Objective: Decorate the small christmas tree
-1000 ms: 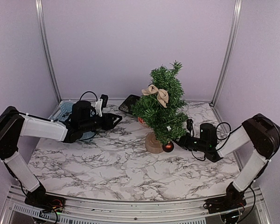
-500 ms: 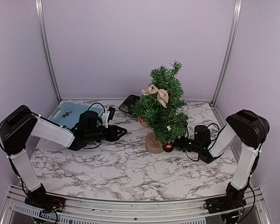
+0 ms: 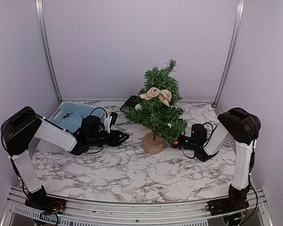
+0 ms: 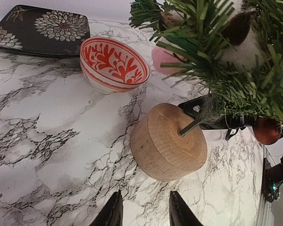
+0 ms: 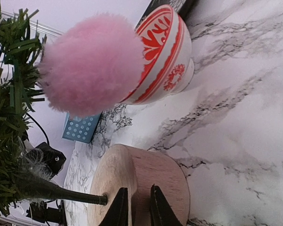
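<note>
Overhead, a white tabletop [image 3: 132,174] veined with grey marbling fills the floor of a small booth. Plain lilac walls [image 3: 132,47] close it in on three sides, and slim metal posts [image 3: 46,52] stand in the back corners.

The small christmas tree [image 3: 156,110] stands right of centre on the marble on its round wooden stump [image 3: 153,142]. It leans, with its tip toward the right. A beige bow [image 3: 155,94] sits high in its branches, and a red ball [image 3: 175,143] hangs low on its right side.

Behind the tree a dark flowered plate [image 3: 130,103] lies flat near the back wall. A red-and-white bowl [image 4: 114,63] stands between that plate and the stump. A fluffy pink pom-pom [image 5: 92,70] shows beside the bowl at the edge of the needles. A blue basket [image 3: 73,117] rests in the far left corner.

The left gripper [image 3: 122,138] hangs low over the marble, left of the stump and apart from it. Its jaws are parted with nothing between them. The right gripper [image 3: 180,142] reaches in from the right, just beside the red ball. Its fingers stand only a sliver apart, and I cannot tell whether they pinch anything.
</note>
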Tool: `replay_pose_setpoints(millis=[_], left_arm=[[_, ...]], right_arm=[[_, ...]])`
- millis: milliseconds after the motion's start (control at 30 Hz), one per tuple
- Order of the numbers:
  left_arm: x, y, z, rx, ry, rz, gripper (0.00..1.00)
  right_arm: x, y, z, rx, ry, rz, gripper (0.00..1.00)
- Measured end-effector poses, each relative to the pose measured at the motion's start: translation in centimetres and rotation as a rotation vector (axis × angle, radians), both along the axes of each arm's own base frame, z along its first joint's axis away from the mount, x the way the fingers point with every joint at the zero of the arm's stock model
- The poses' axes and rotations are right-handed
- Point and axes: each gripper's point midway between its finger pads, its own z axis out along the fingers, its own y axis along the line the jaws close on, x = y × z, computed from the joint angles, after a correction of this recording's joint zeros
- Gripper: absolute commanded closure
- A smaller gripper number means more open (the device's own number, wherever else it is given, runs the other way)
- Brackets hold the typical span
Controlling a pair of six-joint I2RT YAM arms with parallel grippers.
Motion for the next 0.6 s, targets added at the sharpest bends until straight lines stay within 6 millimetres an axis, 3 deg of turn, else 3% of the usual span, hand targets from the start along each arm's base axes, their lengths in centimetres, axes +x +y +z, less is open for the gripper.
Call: replay_pose_setpoints(millis=[367, 600], left_arm=[[0.3, 1.6, -1.0, 0.013, 0.018, 0.032, 0.65], [1.4, 3.7, 0.2, -0.009, 0.013, 0.088, 0.6]], right_arm=[[0.7, 2.3, 0.2, 0.077, -0.013, 0.084, 0.8], [0.6, 2.4, 0.5, 0.078, -0.022, 0.097, 0.76]])
